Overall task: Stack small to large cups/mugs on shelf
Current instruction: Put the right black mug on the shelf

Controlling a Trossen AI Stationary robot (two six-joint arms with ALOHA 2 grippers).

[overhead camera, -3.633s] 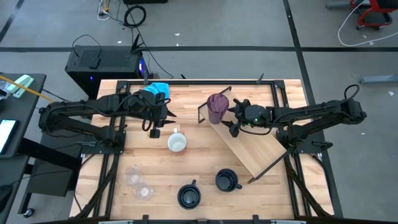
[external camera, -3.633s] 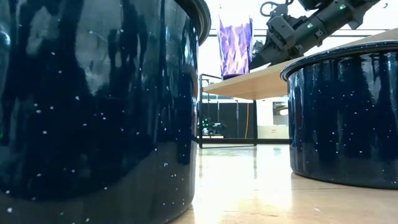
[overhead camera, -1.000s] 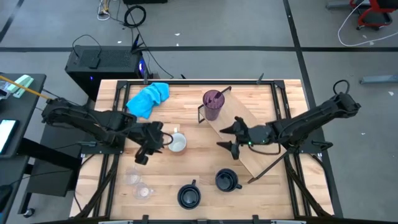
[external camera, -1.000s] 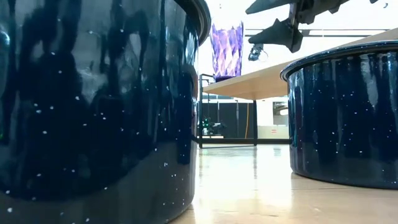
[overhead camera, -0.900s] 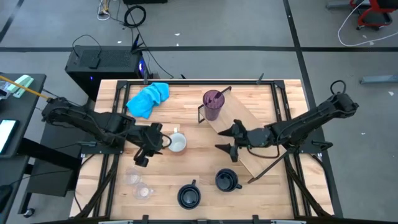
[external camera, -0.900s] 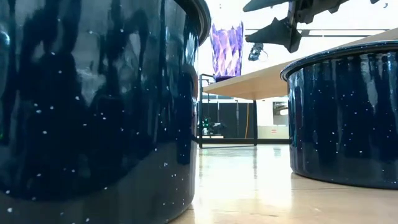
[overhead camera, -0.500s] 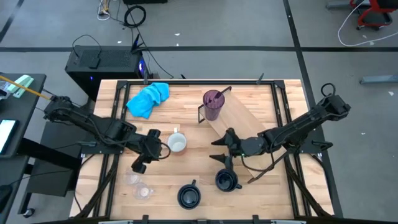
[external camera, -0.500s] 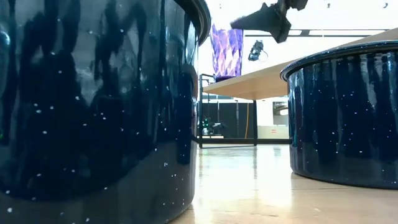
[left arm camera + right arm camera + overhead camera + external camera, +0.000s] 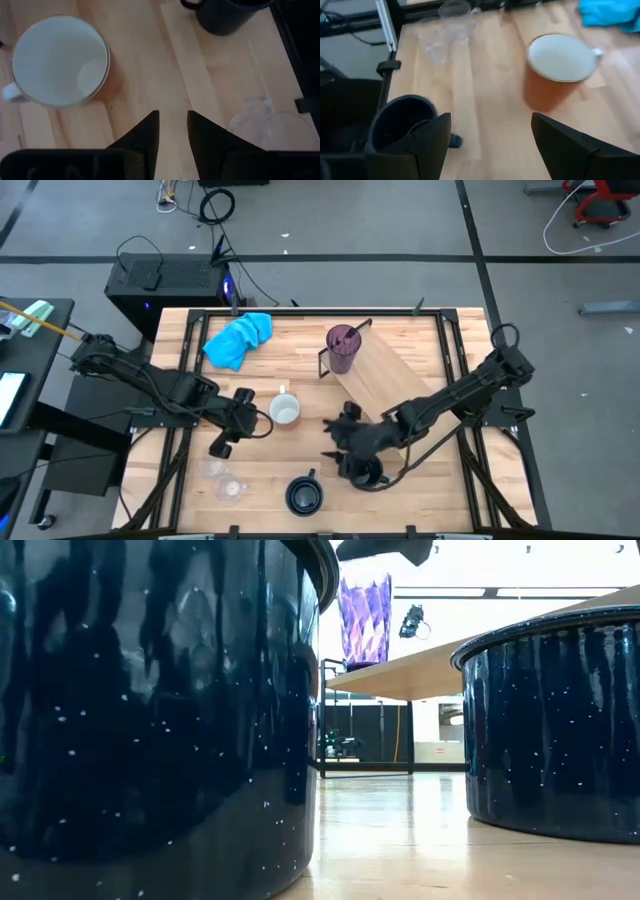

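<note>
A purple tumbler (image 9: 342, 346) stands upright on the far end of the light wooden shelf (image 9: 400, 395), which lies slantwise at the table's right. A white mug (image 9: 285, 410) stands mid-table. Two navy mugs (image 9: 303, 495) (image 9: 364, 471) and two clear glasses (image 9: 222, 476) stand near the front edge. My left gripper (image 9: 218, 445) hovers left of the white mug (image 9: 60, 60), slightly open with nothing between its fingers (image 9: 172, 131). My right gripper (image 9: 333, 438) hangs wide open just left of the right navy mug, with empty fingers (image 9: 490, 142).
A bright blue cloth (image 9: 240, 336) lies at the far left of the table. Black rails (image 9: 180, 430) run along both table sides. In the low view the two navy mugs (image 9: 150, 710) (image 9: 550, 720) fill the foreground. Bare wood lies between the white mug and the shelf.
My right gripper has swung from beside the purple tumbler at the shelf's far end toward the table's near-left, rising a little and tipping forward, and now hangs beside the right navy mug. My left gripper has drifted a little toward the near edge. The purple tumbler has shifted a little to the left; no other cup has moved.
</note>
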